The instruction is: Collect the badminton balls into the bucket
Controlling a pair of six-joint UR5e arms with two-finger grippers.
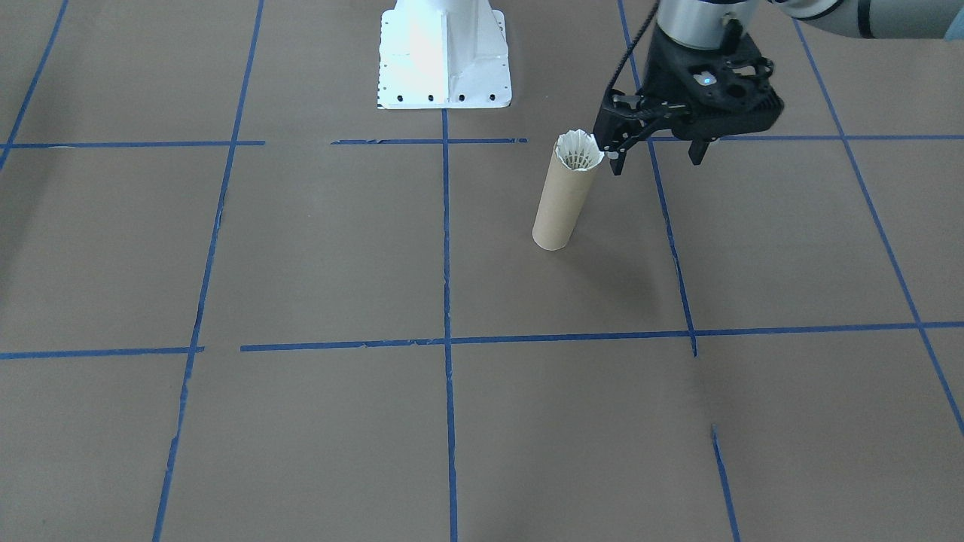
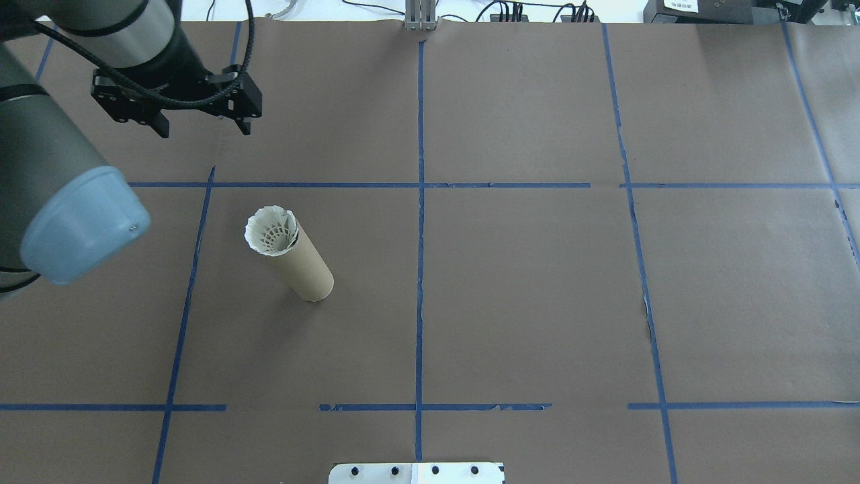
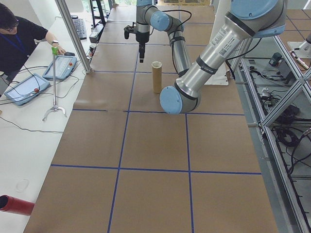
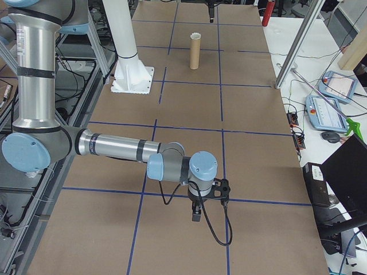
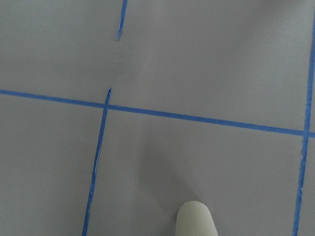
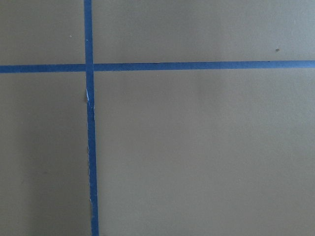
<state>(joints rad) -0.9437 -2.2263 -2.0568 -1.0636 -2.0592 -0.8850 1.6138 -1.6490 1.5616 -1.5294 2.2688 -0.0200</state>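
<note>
Table: brown paper top (image 2: pixel 524 282) with a blue tape grid (image 2: pixel 420 202), white robot base (image 1: pixel 444 56) at the robot's edge.
Left gripper (image 2: pixel 201 129): hanging above the table, fingers spread wide apart, nothing in them.
Bucket (image 2: pixel 306 265): cardboard tube standing upright, a bit beyond the left gripper's reach side, toward the robot and inward, not touching it.
Badminton ball (image 2: pixel 271 230): sitting in the bucket's mouth, white feather skirt poking out the top.
Right gripper (image 4: pixel 195 215): way off at the other end of the table, well apart from the bucket; can't tell if it's spread or closed from this side view.
Person (image 3: pixel 19 39): at the side desk by the tablets.
</note>
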